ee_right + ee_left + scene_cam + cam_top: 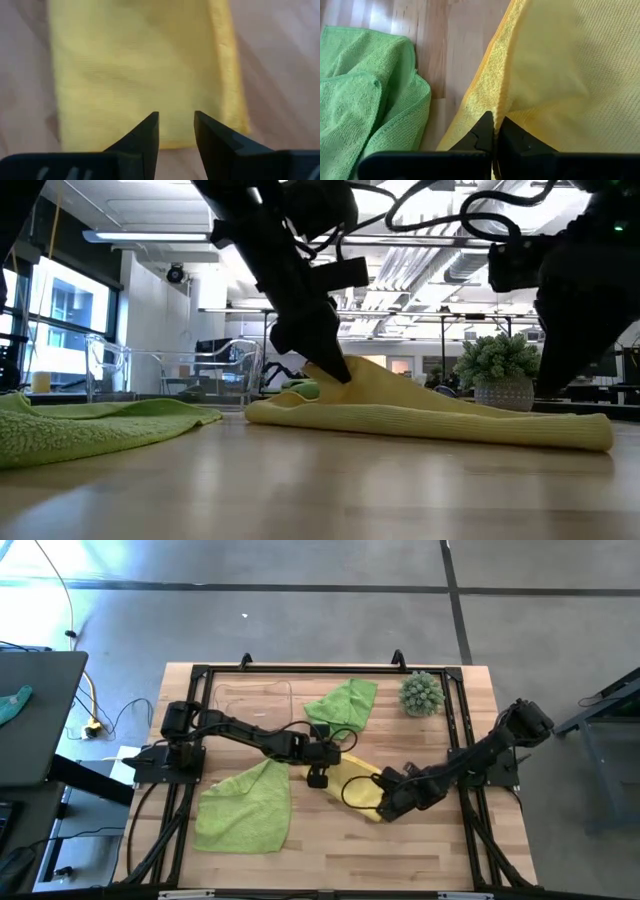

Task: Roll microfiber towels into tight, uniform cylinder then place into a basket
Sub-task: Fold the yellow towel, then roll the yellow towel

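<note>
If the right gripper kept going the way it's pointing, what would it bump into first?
Probably the yellow towel. The right gripper is open, its fingers aimed at the towel lying just ahead, with nothing between them. How close it is, I can't tell.

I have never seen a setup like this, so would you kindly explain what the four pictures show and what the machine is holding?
Two dark robot arms work at a wooden table. One picture looks straight down, one looks level across the tabletop, and two come from cameras on the arms' wrists. On the table lie a yellow microfiber towel, two lime green towels, a spiky green ball plant and a clear plastic basket. The left gripper is shut, pinching the yellow towel's edge. The right gripper has its fingers apart just above the same towel, holding nothing.
</note>
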`<state>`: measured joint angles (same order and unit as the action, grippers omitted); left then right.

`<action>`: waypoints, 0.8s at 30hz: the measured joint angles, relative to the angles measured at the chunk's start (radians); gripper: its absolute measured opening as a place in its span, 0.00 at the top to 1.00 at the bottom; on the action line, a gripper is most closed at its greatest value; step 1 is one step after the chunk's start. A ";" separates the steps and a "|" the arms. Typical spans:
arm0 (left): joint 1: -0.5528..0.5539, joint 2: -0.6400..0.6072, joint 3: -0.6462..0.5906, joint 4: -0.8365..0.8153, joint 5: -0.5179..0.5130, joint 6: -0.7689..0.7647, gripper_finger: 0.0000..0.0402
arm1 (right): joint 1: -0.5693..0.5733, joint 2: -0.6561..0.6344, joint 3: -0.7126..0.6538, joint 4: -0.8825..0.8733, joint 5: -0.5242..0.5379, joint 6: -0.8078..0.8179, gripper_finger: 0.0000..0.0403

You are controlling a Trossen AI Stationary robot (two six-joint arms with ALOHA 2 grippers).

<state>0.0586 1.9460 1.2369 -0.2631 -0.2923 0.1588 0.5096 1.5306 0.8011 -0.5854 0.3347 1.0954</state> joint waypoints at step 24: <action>-0.055 -0.032 0.097 -0.342 -0.020 -0.202 0.72 | 0.004 -0.001 -0.178 0.218 0.064 0.046 0.71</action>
<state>0.0037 1.9136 1.3339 -0.6056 -0.3125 -0.0428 0.5137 1.5295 0.6232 -0.3674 0.3991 1.1409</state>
